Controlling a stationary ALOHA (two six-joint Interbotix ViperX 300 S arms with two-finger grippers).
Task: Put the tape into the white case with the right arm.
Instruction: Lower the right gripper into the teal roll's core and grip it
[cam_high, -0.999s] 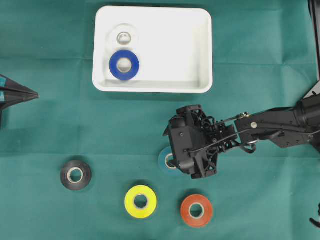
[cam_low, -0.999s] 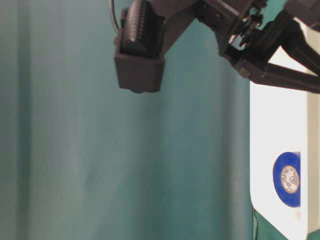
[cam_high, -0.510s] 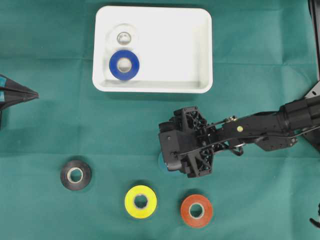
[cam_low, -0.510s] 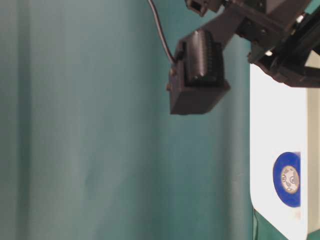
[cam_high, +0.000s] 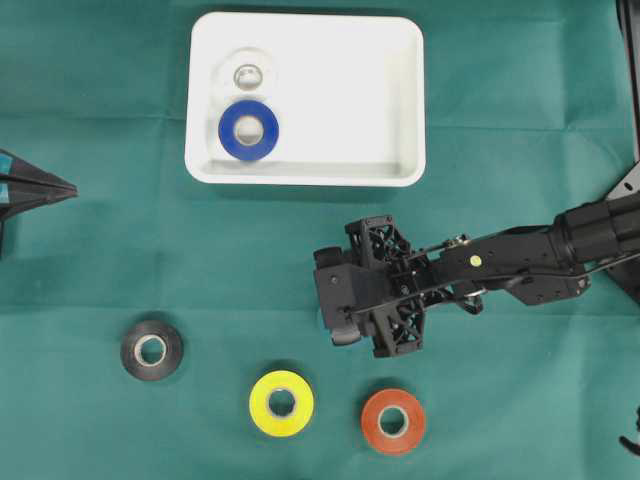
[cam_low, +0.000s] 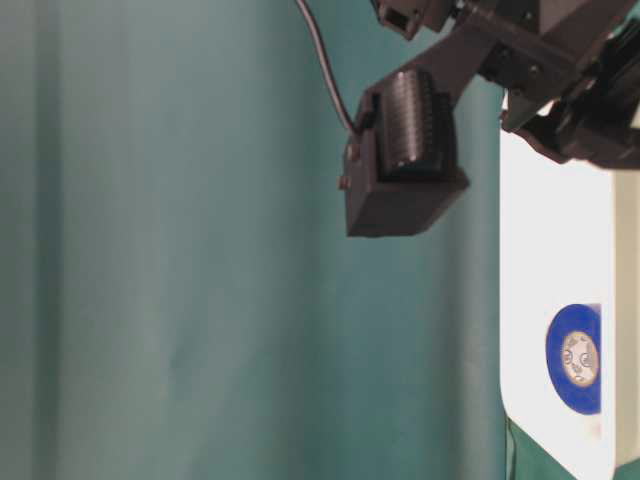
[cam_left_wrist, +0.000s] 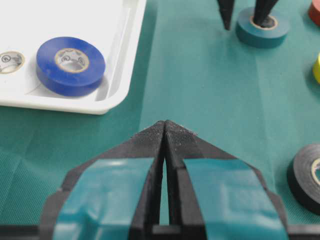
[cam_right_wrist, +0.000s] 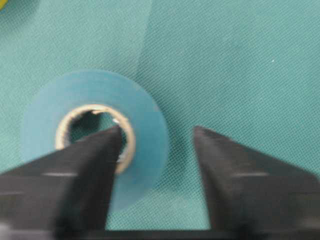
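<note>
Tape roll, teal (cam_right_wrist: 145, 125): flat on green cloth (cam_high: 100, 260), hole upward, lower middle of overhead view, almost wholly covered there by right gripper (cam_right_wrist: 157, 131). Below and slightly right of white case (cam_high: 400, 100), well apart from it. Not yet in case.

Right gripper: pointed down over roll, fingers apart. One finger (cam_right_wrist: 95, 160) set inside cardboard core, other (cam_right_wrist: 235, 170) outside roll over bare cloth, gap showing between it and outer wall. Roll wall thus between the two fingers, nearer the inner one; no pinch visible. Judged: closing across wall needed before any lift; some risk of roll sliding as fingers meet it.

Left gripper (cam_left_wrist: 164, 122): teal-marked fingers pressed together, nothing between, at left edge of overhead view, well apart from teal roll; right arm plainly nearer.

Case contents: blue roll (cam_high: 248, 129) and pale clear roll (cam_high: 247, 73), both in left half; room showing in right half.

Other rolls on cloth: black (cam_high: 151, 349), yellow (cam_high: 281, 402), orange (cam_high: 393, 420), along lower edge.

Hard to read: right wrist picture blurred; contact of inner finger with core not determinable. Table-level view limited to gripper body and one case edge, no fingertips.
</note>
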